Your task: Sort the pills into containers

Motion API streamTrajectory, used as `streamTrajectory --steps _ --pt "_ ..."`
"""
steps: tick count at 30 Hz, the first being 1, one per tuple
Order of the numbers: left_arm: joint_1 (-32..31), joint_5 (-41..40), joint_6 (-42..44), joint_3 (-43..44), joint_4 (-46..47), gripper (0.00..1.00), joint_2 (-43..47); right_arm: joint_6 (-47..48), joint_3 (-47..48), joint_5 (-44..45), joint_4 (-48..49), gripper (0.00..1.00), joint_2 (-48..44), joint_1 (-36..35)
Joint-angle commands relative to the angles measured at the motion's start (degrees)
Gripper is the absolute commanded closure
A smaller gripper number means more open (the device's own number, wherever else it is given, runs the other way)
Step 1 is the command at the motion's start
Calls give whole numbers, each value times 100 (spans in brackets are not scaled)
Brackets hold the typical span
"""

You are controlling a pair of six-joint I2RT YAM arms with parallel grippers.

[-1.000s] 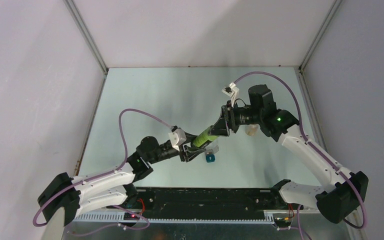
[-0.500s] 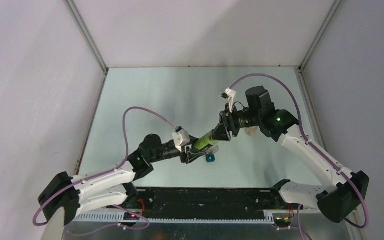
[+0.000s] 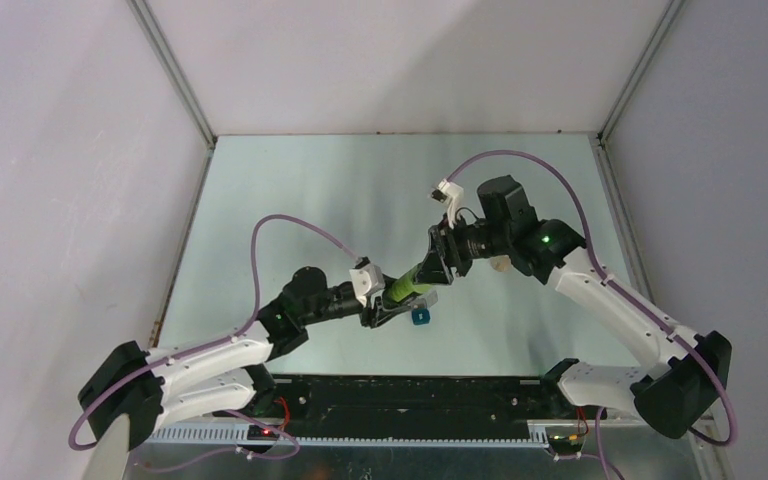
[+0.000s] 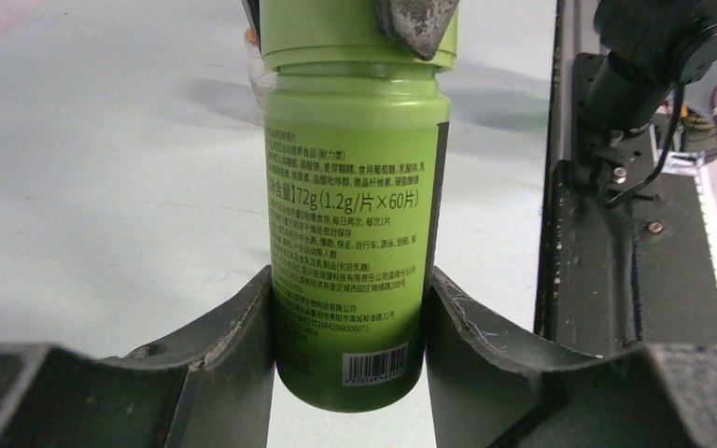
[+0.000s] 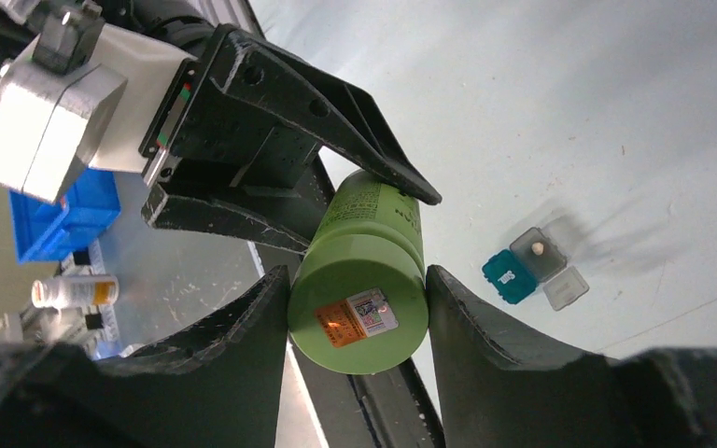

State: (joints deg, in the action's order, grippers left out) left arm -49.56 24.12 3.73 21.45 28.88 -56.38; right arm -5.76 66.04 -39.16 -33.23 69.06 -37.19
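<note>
Green container (image 3: 407,283): a lime-green bottle with a printed label. It is being held at both ends and is bridging the two claws, up off the table (image 3: 290,200).

Left claw (image 4: 348,280) is clenching the bottom end. Both fingers are pressing flat against the sides of the label, and the barcode is sitting between them, near the base.

Right claw (image 5: 357,280) is clenching the cap (image 5: 358,313) end. The cap face is carrying an orange and white sticker and is pointing back toward that claw's wrist.

In the overhead view the green container is running on a diagonal. Its base is pointing toward the left claw, nearer the arm bases, and its cap is pointing toward the right claw, farther out. The two claws are facing each other along the bottle's axis.

Pill box (image 5: 507,278): small and teal, lying open on the table. In the overhead view it is lying just beside the left claw's fingertips, on the side toward the arm bases. Its clear compartments are standing open, and one pale pill (image 5: 537,249) is sitting in one of them. The box is not touching either claw.

Pale object (image 3: 501,264): showing just behind the right claw, at its wrist. It is mostly hidden, so I cannot tell what it is.
</note>
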Motion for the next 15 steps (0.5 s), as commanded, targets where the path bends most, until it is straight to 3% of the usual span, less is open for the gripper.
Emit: streamTrajectory --steps 1,8,15 --pt "33 -67 501 558 936 100 41 -770 5 612 -273 61 284 -208" --pt "26 -80 1090 624 558 100 -3 -1616 37 1613 -325 61 411 -289" --pt "25 20 1126 523 865 100 -56 -2798 -70 2333 -13 61 315 -289"
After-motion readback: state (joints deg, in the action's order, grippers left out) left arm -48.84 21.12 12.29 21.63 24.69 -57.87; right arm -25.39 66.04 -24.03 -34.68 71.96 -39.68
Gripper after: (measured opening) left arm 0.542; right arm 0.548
